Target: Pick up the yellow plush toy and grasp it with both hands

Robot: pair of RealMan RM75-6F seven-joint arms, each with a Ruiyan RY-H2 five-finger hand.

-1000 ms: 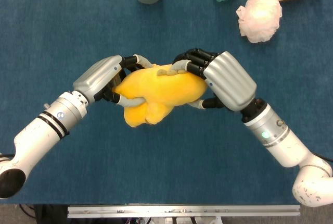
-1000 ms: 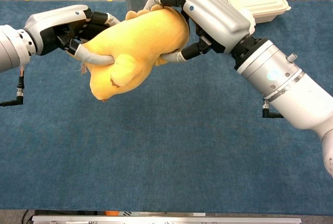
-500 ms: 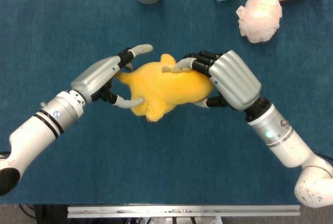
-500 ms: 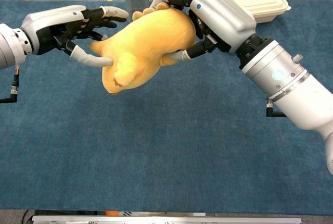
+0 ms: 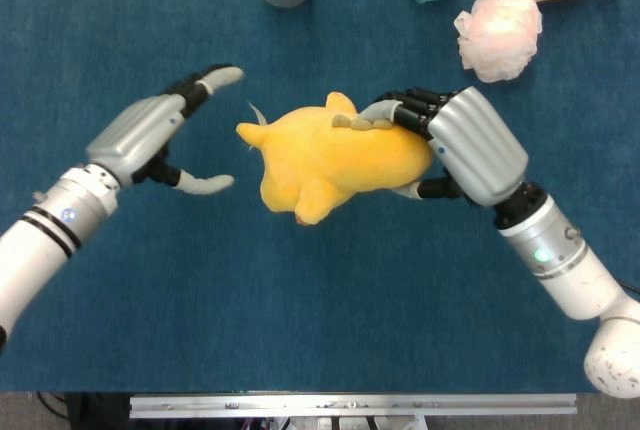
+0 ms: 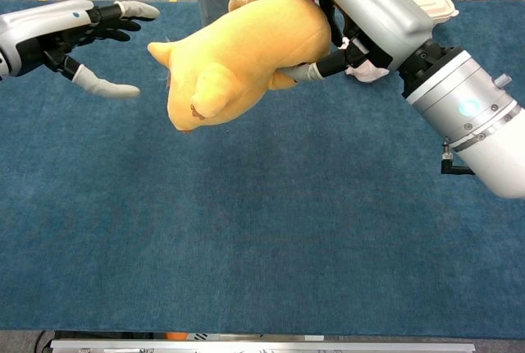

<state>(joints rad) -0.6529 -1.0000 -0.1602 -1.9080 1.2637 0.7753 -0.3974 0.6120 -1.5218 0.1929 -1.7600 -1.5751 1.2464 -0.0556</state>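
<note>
The yellow plush toy (image 5: pixel 335 160) hangs above the blue table (image 5: pixel 300 320), clamped at its 3 o'clock end by the right hand (image 5: pixel 440 145) alone. The left hand (image 5: pixel 160 140), at the toy's 9 o'clock, is spread wide, empty, apart from it. With one grip, the drooping far end could sag or slip free.

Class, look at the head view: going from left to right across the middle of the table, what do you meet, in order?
Left hand, open and apart from the toy → yellow plush toy → right hand, gripping the toy's right end.
</note>
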